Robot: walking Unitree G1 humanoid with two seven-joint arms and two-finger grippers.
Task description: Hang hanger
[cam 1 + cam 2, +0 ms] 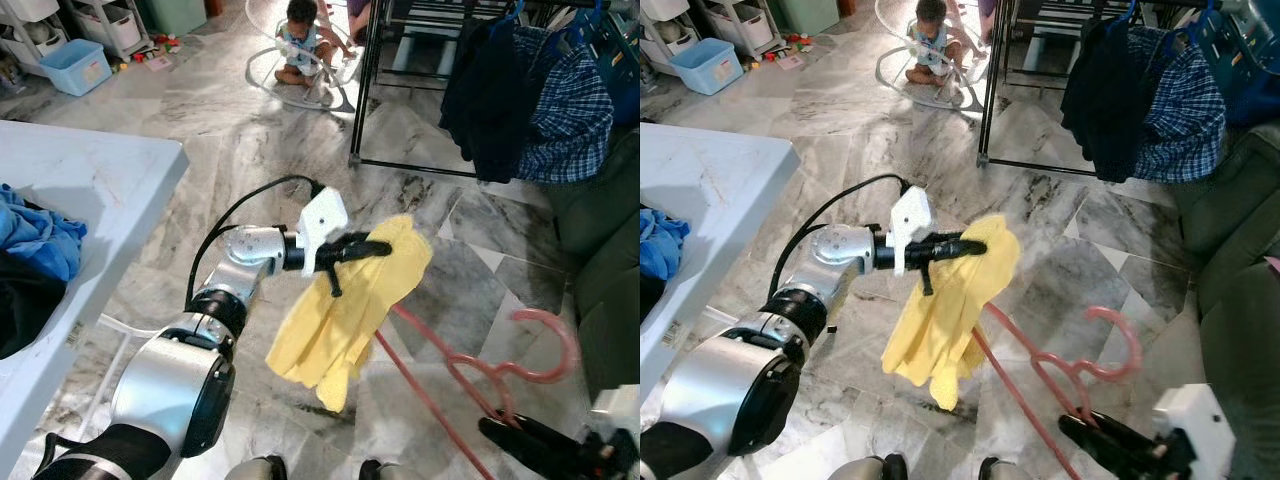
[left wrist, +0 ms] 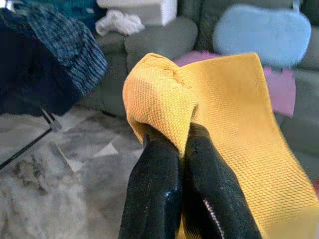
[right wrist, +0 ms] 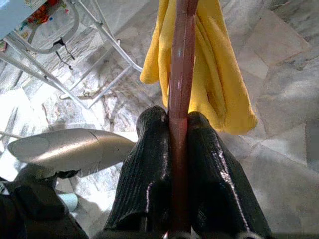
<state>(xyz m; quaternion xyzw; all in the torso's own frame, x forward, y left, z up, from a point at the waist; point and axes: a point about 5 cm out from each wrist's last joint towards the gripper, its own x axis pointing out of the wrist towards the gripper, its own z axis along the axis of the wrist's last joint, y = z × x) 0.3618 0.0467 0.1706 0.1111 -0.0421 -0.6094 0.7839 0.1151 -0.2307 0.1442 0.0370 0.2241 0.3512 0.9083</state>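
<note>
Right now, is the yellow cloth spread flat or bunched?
Bunched. The yellow cloth hangs in folds next to the pink hanger, its top corner pinched by the left gripper; the right gripper clamps the hanger.

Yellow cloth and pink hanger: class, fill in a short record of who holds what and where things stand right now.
left claw: shut on the yellow cloth, held up over the marble floor
right claw: shut on the pink hanger
cloth and hanger: cloth hanging next to the hanger's far end
clothes rack: ahead, with dark and plaid garments hanging
person: sitting on the floor beyond
</note>
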